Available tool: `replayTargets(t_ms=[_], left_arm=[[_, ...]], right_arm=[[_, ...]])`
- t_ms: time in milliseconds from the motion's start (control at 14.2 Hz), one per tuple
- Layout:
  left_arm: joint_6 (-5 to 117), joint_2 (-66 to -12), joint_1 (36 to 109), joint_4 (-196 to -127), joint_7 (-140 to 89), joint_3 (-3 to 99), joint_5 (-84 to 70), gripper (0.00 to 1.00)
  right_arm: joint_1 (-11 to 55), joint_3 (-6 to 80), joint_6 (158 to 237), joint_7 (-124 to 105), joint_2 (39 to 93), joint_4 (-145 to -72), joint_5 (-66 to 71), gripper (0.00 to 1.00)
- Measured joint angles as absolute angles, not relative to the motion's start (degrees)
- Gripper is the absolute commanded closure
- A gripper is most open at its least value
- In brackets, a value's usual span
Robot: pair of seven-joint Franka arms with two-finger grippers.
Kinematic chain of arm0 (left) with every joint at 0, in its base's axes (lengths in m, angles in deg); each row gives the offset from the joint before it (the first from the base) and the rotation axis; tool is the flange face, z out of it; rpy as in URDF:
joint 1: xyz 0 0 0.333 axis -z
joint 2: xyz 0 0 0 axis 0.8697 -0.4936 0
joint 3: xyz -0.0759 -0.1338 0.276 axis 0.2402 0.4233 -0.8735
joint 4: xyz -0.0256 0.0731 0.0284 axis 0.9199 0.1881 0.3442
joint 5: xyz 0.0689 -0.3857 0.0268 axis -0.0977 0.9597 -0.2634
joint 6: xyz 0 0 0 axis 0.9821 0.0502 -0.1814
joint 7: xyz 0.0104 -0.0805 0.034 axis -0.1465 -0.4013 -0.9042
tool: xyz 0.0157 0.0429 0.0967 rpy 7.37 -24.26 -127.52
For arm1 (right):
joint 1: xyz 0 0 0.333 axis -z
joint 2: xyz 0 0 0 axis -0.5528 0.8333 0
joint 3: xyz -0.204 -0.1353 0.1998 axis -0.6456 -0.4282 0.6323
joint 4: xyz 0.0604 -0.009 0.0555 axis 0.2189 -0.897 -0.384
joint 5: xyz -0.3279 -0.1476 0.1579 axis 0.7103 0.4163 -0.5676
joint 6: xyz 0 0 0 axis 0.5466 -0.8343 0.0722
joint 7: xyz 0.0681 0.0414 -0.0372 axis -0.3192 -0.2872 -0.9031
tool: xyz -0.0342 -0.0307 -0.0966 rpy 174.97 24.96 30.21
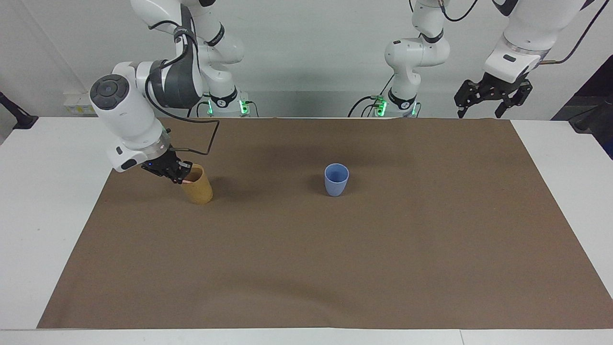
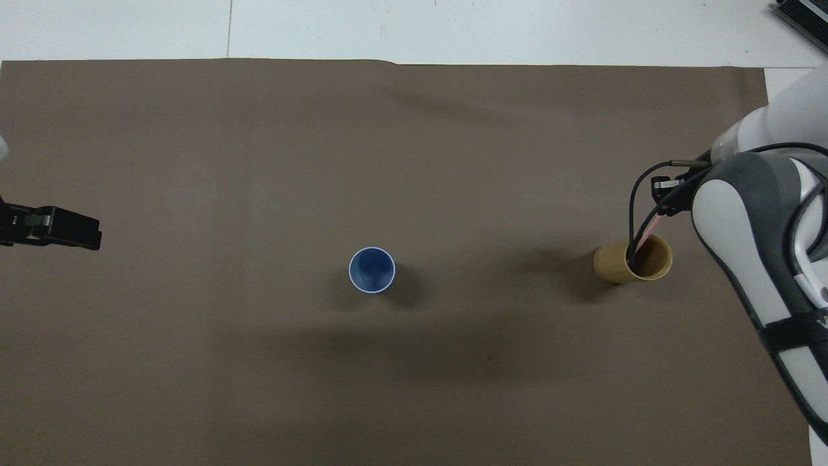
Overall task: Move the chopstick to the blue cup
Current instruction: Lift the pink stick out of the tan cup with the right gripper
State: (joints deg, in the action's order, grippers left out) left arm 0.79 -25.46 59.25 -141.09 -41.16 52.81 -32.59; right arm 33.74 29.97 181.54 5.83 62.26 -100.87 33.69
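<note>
Brown paper (image 1: pixel 335 268) is covering most of the white table (image 1: pixel 43 201). The right arm is reaching down at its own end of the table. The left arm is waiting up high over the edge of the paper at its end.

A yellow cup (image 1: pixel 197 188) is standing on the paper toward the right arm's end. The blue cup (image 1: pixel 336 179) is standing near the middle, well apart from the yellow one.

The right gripper (image 1: pixel 178 175) is well above the rim of the yellow cup, and its fingers are pinching the top of the pink chopstick (image 2: pixel 651 228). The chopstick is leaning in the yellow cup, its low end inside.

The left gripper (image 1: pixel 481 106) is hanging with its fingers spread wide, gripping nothing.
</note>
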Motion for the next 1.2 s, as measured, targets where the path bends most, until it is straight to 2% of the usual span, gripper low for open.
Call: replayTargets(t_ms=[424, 988, 1200], left_arm=[[0.8, -25.5, 59.2, -141.1, -47.2, 52.9, -30.6, 0.0], [0.8, -25.5, 59.2, -141.1, -47.2, 53.2, -30.5, 0.0], [0.5, -25.5, 59.2, -141.1, -45.9, 53.1, -31.2, 0.0]], right_arm=[[33.8, 29.9, 180.1, 5.6, 59.0, -100.7, 33.8, 1.0], [33.7, 30.0, 176.6, 5.6, 49.5, -100.6, 33.8, 1.0], [32.8, 30.2, 176.1, 5.6, 47.5, -100.6, 33.7, 1.0]])
